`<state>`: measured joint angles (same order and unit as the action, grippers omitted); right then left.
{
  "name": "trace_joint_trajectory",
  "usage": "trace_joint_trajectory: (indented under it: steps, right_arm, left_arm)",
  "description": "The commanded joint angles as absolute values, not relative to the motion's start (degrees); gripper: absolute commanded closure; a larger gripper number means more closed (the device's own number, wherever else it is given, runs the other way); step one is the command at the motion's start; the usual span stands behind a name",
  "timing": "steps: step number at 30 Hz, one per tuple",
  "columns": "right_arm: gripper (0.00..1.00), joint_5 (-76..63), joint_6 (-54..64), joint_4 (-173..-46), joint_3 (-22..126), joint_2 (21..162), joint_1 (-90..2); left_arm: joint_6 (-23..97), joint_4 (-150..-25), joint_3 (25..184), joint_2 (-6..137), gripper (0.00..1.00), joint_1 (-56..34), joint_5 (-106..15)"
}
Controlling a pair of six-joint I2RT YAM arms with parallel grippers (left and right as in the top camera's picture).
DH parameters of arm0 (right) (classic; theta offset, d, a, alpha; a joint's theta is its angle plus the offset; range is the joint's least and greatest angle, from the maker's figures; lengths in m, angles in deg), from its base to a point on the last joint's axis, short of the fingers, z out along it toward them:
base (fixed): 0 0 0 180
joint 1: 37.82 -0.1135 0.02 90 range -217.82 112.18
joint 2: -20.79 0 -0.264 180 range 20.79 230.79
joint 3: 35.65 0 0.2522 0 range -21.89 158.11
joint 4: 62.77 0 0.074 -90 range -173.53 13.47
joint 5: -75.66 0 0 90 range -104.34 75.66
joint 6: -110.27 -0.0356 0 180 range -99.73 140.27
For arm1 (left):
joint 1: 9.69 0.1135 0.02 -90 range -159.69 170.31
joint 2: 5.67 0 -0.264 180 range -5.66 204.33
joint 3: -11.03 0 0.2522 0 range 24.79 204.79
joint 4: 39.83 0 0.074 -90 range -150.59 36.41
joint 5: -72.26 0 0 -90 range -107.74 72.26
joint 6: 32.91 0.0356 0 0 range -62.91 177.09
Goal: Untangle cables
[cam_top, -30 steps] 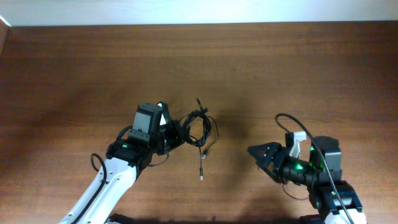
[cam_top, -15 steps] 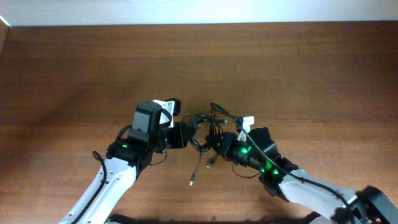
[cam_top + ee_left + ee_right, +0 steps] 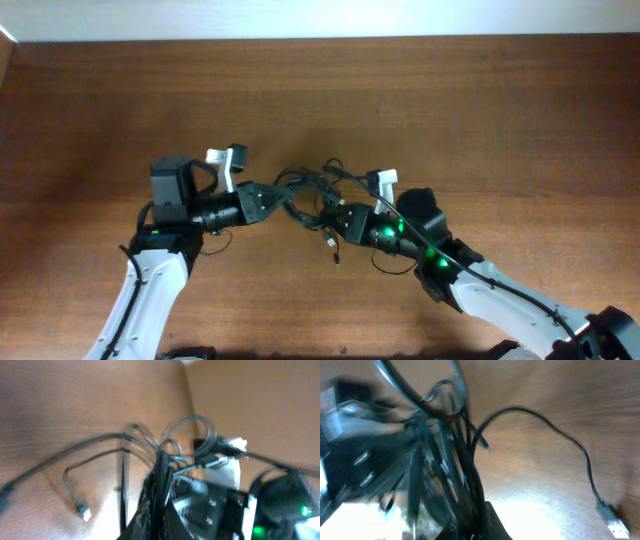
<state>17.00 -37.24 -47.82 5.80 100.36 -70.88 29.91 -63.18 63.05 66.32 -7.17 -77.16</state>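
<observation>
Black cables [image 3: 305, 188] now stretched above bench [image 3: 450, 110]: our right fingers [image 3: 338, 218] just clamped on, left fingers [image 3: 262, 197] still clamped; separation likely beginning.

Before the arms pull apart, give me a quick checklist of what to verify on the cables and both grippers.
1. Left gripper shut on the cables: ok.
2. Right gripper shut on the cables: ok.
3. Grippers holding opposite sides of the bunch: ok.
4. Cables separated from one another: not ok, they are bunched in crossing loops.
5. Loose plug end away from the jaws: ok.
6. Each gripper holding a different cable: cannot tell, wrist views are blurred.
</observation>
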Motion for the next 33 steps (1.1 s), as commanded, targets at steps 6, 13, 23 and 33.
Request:
trace_joint_trajectory:
  steps: [6,13,23,33]
  right_arm:
    - [0.96,45.74,-34.73,-12.41,0.66,98.11,-69.24]
    - [0.96,36.14,-26.84,-25.73,0.64,99.05,-64.74]
    - [0.96,1.54,-25.27,-56.72,0.66,99.05,-57.62]
    - [0.59,25.19,-31.82,-59.19,2.08,93.06,-57.68]
  left_arm:
    - [26.67,-71.33,66.20,64.22,1.00,-14.33,-55.52]
    - [31.53,-72.91,66.20,63.81,1.00,-20.85,-60.46]
    - [27.68,-63.73,66.20,55.70,1.00,-7.84,-94.08]
    - [-9.61,-82.89,66.20,55.83,1.00,-7.41,-47.02]
